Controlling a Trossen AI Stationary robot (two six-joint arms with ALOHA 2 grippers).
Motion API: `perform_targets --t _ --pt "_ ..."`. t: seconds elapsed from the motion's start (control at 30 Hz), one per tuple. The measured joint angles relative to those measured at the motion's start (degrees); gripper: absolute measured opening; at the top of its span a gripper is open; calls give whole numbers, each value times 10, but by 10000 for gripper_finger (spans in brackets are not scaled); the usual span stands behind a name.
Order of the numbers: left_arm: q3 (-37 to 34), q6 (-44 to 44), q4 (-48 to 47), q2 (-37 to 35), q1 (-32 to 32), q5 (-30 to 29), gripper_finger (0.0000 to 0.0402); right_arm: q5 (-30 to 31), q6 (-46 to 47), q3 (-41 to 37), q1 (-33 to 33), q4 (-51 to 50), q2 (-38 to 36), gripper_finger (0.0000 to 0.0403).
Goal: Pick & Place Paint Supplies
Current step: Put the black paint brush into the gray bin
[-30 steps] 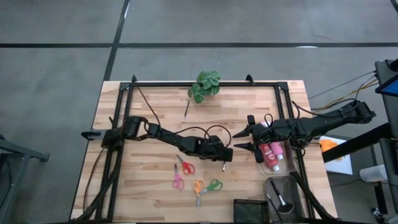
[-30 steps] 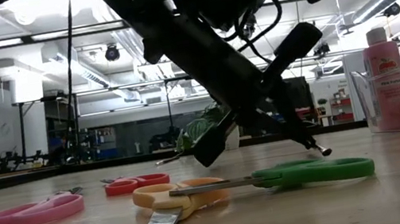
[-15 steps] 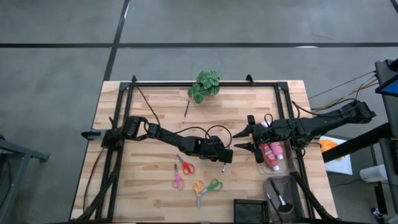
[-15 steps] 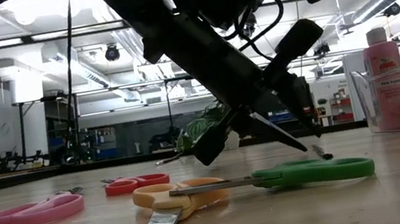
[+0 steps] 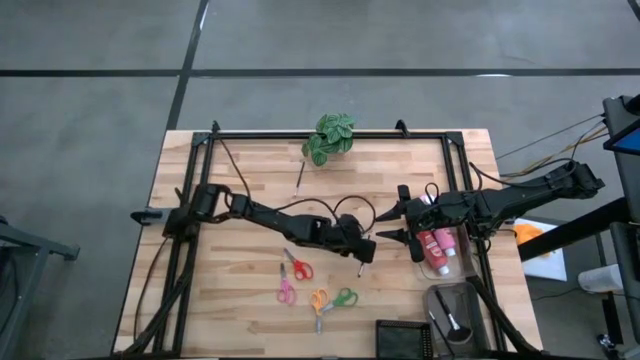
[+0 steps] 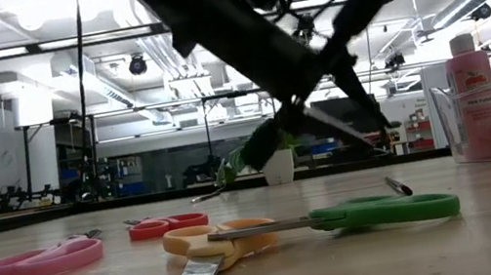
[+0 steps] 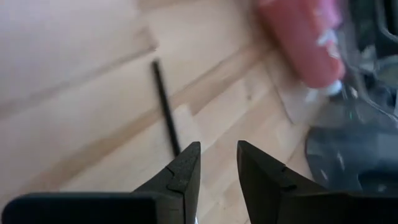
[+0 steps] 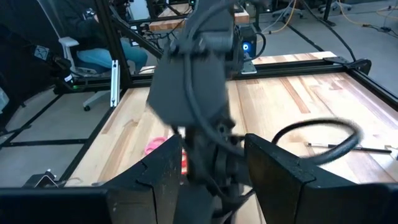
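My left gripper (image 5: 364, 254) (image 7: 217, 152) hangs open just above a thin dark-handled brush (image 5: 360, 268) (image 7: 165, 106), which lies flat on the table near the green scissors (image 6: 391, 210). My right gripper (image 5: 388, 225) (image 8: 211, 155) hovers partly open and empty right of it, pointing toward the left arm. Red and pink squeeze bottles (image 5: 436, 246) (image 6: 469, 72) with white caps sit in a clear container at the table's right side. A second brush (image 5: 300, 173) lies by the green plant (image 5: 330, 137).
Red scissors (image 5: 297, 267), pink scissors (image 5: 285, 291) and an orange and green pair (image 5: 331, 299) lie near the front edge. A clear cup holding brushes (image 5: 450, 315) and a black box (image 5: 405, 339) stand at the near right. Black frame rails (image 5: 330, 135) border the table.
My left gripper has let go of the brush and risen. The brush, earlier held slanting with its tip just above the table, first touched down at its tip and now lies flat by the green scissors. The right arm has kept still.
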Motion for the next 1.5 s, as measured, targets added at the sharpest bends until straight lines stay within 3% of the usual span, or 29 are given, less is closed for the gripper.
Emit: perform_targets --t 0.13,0.33,0.5,0.7,1.17,1.5 --pt "-1 120 -23 -40 8 24 107 0 0 0 0 2 0 171" --pt "-35 339 -16 -136 6 6 107 0 0 0 0 0 0 171" --pt "-111 446 27 -254 7 -35 106 0 0 0 0 0 0 171" --pt "-235 543 63 -425 6 -38 106 0 0 0 0 0 0 171" --pt "-536 575 64 -860 6 -35 106 0 0 0 0 0 0 171" --pt "-683 595 80 -1064 6 -35 106 0 0 0 0 0 0 171"
